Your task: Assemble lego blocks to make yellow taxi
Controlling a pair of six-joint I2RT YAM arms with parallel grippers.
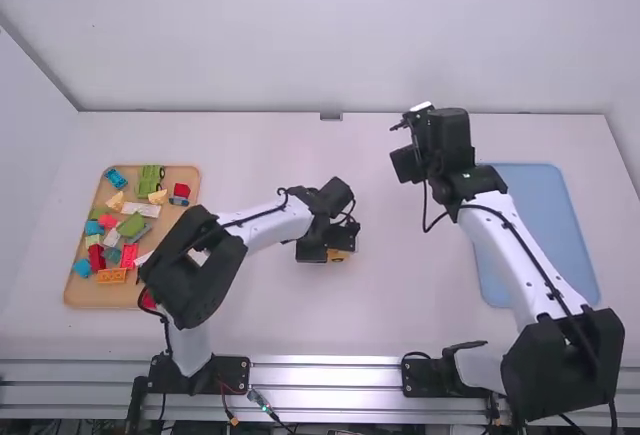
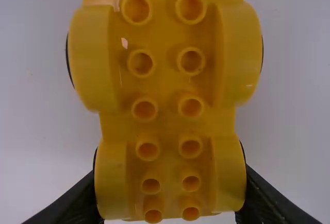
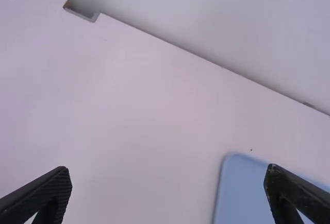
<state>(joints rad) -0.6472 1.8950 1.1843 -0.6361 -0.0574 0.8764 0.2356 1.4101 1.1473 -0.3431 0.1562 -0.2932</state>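
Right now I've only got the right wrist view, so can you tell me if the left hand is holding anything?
Observer: Yes, the left wrist view shows the left hand gripping a yellow car base between its fingers.
Operator: Okay, and where are the loose blocks?
Observer: The high view has loose blocks on a wooden tray at the left side of the table.
Operator: Is my right hand close to that car base?
Observer: No, in the high view the two are well apart; the car base is to the left and nearer the arm bases.
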